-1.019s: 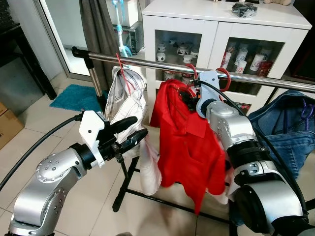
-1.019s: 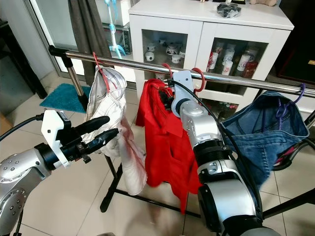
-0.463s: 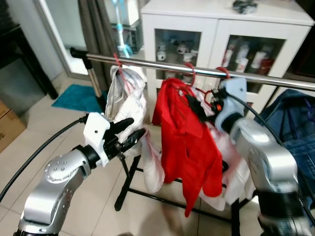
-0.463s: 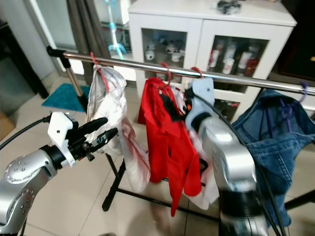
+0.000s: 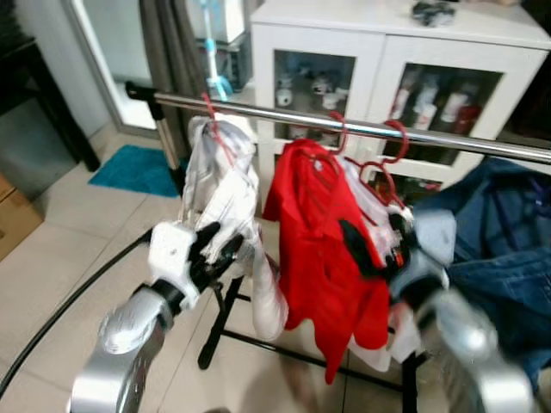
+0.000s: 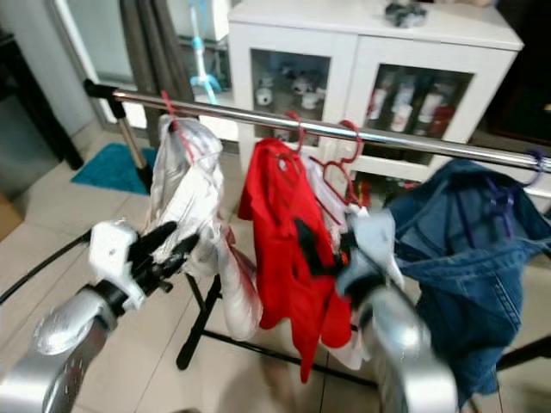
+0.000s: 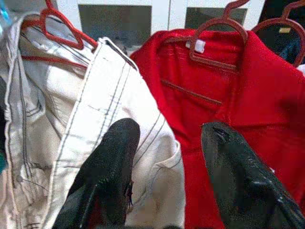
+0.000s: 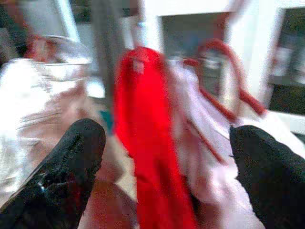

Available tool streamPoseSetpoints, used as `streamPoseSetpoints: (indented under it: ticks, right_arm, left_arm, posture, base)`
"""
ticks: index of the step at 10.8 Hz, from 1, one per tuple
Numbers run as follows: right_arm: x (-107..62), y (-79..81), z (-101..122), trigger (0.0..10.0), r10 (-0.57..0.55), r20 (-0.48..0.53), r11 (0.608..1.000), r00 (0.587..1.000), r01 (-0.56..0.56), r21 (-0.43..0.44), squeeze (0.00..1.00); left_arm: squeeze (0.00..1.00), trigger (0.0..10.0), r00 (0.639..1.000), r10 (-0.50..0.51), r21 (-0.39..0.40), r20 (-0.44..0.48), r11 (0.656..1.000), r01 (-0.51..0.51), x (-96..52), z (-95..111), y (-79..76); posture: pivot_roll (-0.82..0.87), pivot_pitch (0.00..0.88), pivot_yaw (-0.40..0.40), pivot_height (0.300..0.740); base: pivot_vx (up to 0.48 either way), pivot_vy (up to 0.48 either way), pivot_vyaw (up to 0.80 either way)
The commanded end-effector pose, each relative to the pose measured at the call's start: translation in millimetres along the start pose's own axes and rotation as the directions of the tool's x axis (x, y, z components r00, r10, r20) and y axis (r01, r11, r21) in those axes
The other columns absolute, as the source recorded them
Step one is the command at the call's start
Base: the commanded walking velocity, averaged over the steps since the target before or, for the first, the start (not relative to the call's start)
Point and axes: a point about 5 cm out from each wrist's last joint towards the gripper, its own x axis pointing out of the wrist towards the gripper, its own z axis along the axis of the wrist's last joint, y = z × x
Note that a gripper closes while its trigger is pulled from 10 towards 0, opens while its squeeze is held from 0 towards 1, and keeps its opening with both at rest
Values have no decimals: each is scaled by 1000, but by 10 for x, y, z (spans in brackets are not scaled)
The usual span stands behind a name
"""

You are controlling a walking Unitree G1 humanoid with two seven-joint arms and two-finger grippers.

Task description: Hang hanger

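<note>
The red hanger (image 5: 389, 162) is hanging on the rail (image 5: 482, 144), apart from the right gripper (image 8: 162, 157), whose fingers are spread wide. The left gripper (image 7: 167, 157) is open wide by the white clothes (image 7: 95, 124).

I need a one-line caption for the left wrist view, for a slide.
Open left gripper facing a white garment and a red shirt on red hangers.
</note>
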Motion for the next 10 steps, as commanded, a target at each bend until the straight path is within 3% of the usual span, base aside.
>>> streamPoseSetpoints:
  ticks: [1,4,10]
  right_arm:
    - [7,-56,-42,10000,-60,2,998,998,60,-12,0]
    - [-27,-42,-58,10000,-75,79,997,994,75,-6,0]
    - [-27,-40,-85,10000,-65,83,997,994,67,-25,0]
  left_arm:
    - [0,10000,1000,23,31,-5,999,-23,-20,-35,11]
    - [0,10000,998,48,37,-39,998,-47,-78,-215,-41]
    - [0,10000,998,65,31,-26,997,-64,-80,-215,-35]
  posture:
    - [-52,0,43,740]
    - [-56,0,37,740]
    - [-52,0,35,740]
  base:
    - [0,0,0]
    - [0,0,0]
    - [0,0,0]
